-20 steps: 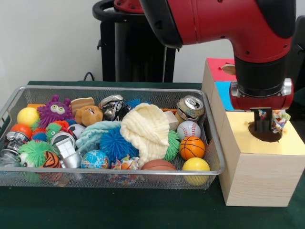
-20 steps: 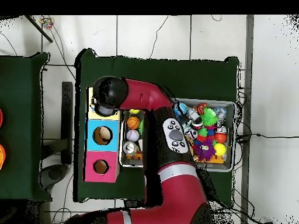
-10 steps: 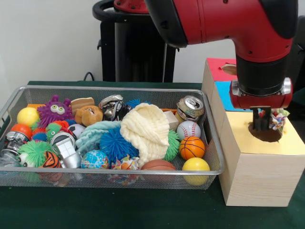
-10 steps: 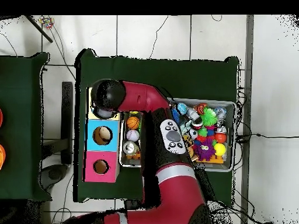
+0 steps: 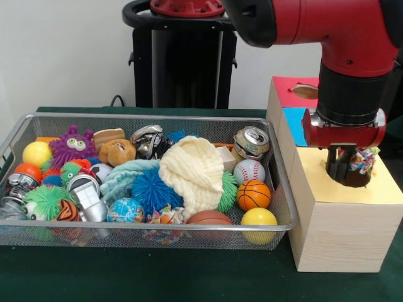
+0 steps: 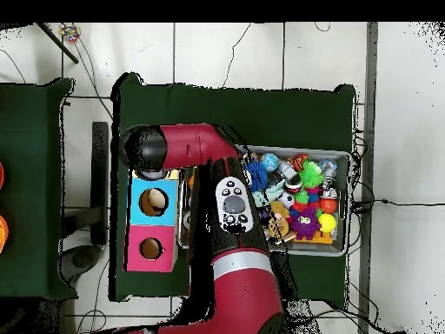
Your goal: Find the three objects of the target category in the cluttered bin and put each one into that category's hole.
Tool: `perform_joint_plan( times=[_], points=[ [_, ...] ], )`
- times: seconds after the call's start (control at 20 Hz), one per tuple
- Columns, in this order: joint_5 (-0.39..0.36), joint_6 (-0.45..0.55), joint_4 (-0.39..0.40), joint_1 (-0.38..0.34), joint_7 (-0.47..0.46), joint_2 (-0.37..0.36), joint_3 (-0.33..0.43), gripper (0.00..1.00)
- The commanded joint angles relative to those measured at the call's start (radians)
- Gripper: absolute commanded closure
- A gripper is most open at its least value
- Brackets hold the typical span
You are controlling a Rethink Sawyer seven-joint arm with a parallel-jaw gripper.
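Observation:
My gripper [image 5: 348, 166] hangs over the dark round hole [image 5: 354, 180] in the yellow-topped wooden box [image 5: 384, 190], its tips at the hole's mouth. It is shut on a crumpled colourful wrapper [image 5: 364, 160] that sticks out on its right side. In the overhead view the arm's wrist [image 6: 144, 150] covers the yellow box and hides the gripper. The wire mesh bin [image 5: 151, 117] to the left holds a crushed can [image 5: 252, 141], a crushed silver can [image 5: 148, 142] and another crumpled colourful wrapper [image 5: 165, 216] among balls and toys.
A blue box [image 6: 153, 202] and a pink box [image 6: 150, 249], each with a round hole, stand in line behind the yellow one. A cream cloth [image 5: 192, 170] lies over the bin's middle. The red arm [image 6: 230, 204] stretches across the bin's part next to the boxes from above.
The gripper has shifted a little left and sunk lower at the hole with the wrapper. The upper arm has swung further toward the boxes.

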Motion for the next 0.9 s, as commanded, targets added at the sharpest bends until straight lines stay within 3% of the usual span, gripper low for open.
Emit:
perform_joint_plan(
  times=[0.05, 0.65, 0.9],
  points=[
    [-0.081, 0.023, -0.043, -0.017, 0.035, -0.045, -0.065, 1.0],
    [0.004, 0.17, -0.029, -0.079, -0.003, -0.105, 0.004, 1.0],
    [0.007, 0.136, -0.011, -0.087, 0.0, -0.124, 0.012, 1.0]
  ],
)
